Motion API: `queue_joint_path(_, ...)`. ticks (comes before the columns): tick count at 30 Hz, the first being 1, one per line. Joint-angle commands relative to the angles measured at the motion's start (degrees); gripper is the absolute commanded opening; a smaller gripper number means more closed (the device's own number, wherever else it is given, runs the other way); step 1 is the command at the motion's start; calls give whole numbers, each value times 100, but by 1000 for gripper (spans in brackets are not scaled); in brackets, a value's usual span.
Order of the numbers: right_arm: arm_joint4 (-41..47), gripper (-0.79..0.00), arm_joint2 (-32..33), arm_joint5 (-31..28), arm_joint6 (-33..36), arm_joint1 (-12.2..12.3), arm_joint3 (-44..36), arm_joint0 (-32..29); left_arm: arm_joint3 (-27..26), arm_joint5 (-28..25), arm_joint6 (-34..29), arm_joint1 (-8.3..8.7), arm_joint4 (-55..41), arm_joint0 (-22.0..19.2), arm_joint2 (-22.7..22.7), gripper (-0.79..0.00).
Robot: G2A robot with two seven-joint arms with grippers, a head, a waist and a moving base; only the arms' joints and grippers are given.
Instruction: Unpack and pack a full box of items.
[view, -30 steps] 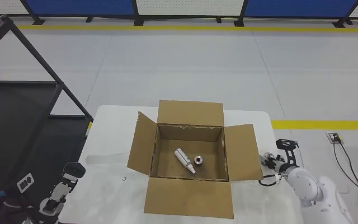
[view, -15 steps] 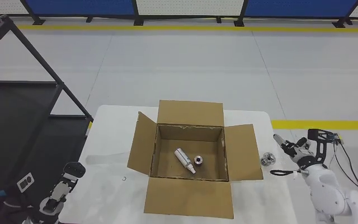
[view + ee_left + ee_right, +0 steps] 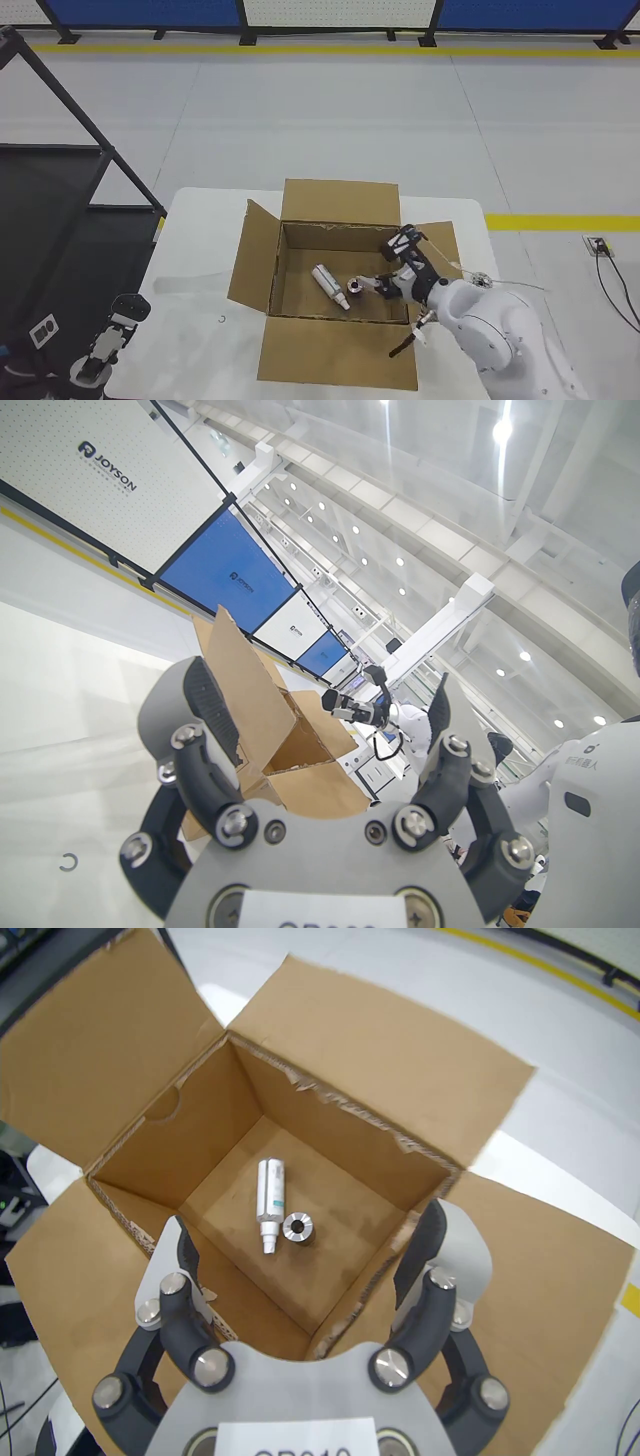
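An open cardboard box (image 3: 338,352) stands mid-table with all flaps folded out. On its floor lie a white spray bottle (image 3: 329,285) (image 3: 270,1195) and, beside its nozzle, a short metal cylinder (image 3: 355,287) (image 3: 304,1239). My right gripper (image 3: 392,265) (image 3: 307,1228) hangs open and empty above the box's right side, well above both items. My left gripper (image 3: 125,310) (image 3: 320,700) sits open and empty near the table's front left corner, facing the box (image 3: 300,790).
A small metal part (image 3: 481,278) lies on the white table (image 3: 200,260) just right of the box's right flap. A tiny C-shaped ring (image 3: 221,319) (image 3: 68,861) lies left of the box. A black frame (image 3: 90,150) stands beyond the table's left edge.
The right gripper let go of the small metal part on the table right of the box, then swung left over the box. The left arm stayed put.
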Motion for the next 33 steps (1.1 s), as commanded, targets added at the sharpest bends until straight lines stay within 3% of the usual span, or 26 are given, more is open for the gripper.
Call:
queue_joint_path(1, -13, 0, -494, 123, 369, -84, 483, 513, 0, 1, -1, 0, 0, 0, 1, 0)
queue_joint_path(11, 344, 0, -2036, 405, 1130, -578, 2536, 2086, 0, 1, -1, 0, 0, 0, 1, 0)
queue_joint_path(19, 678, 0, -2531, 493, 1104, -901, 3912, 2698, 0, 1, -1, 0, 0, 0, 1, 0)
queue_joint_path(25, 810, -6, -2709, 511, 1116, -1060, 4444, 2908, 0, 1, -1, 0, 0, 0, 1, 0)
queue_joint_path(30, 836, -129, -2738, 491, 1122, -1124, 4689, 2994, 0, 1, -1, 0, 0, 0, 1, 0)
queue_joint_path(32, 811, -219, -2763, 496, 1109, -1148, 4752, 3009, 0, 1, -1, 0, 0, 0, 1, 0)
queue_joint_path(33, 803, -222, -2775, 500, 1109, -1160, 4784, 3013, 0, 1, -1, 0, 0, 0, 1, 0)
